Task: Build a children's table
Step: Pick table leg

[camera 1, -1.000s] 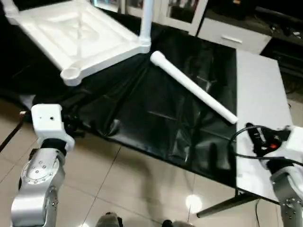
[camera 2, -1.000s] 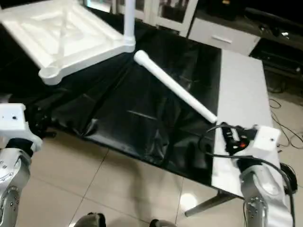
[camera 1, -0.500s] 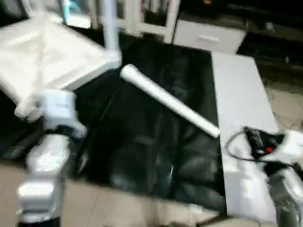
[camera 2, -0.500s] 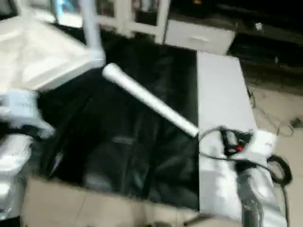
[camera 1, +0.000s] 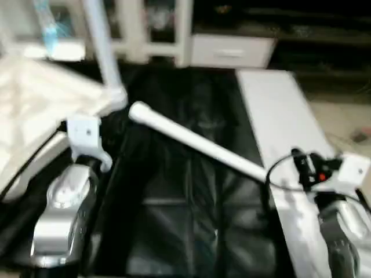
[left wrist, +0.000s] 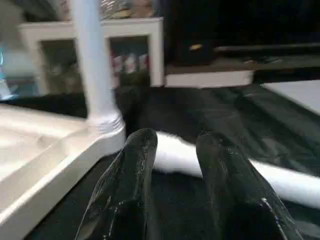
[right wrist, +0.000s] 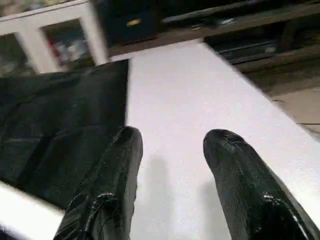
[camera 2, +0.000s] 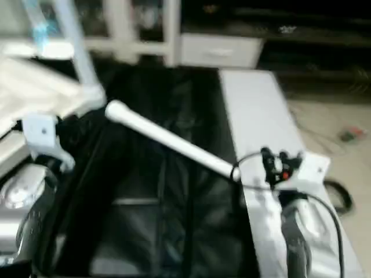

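Note:
The white tabletop (camera 1: 35,110) lies underside up at the left on a black sheet. One white leg (camera 1: 101,46) stands upright in its right-hand corner socket. A second leg (camera 1: 203,147) lies loose across the sheet, its thick end close to that corner. My left gripper (left wrist: 175,145) is open and empty, hovering just short of the loose leg's (left wrist: 280,180) thick end, beside the upright leg (left wrist: 92,65). My right gripper (right wrist: 172,137) is open and empty over the white table surface (right wrist: 200,100), near the loose leg's thin end (right wrist: 20,210).
The black sheet (camera 1: 191,220) covers most of the worktable, and a bare white strip (camera 1: 272,110) runs along its right side. White cabinets (camera 1: 232,49) and dark shelving stand behind. A black cable (camera 1: 284,168) loops at my right wrist.
The camera has tilted and shifted. My left arm has reached forward from the table's near edge to beside the tabletop's corner and the loose leg's thick end. The right arm has moved a little.

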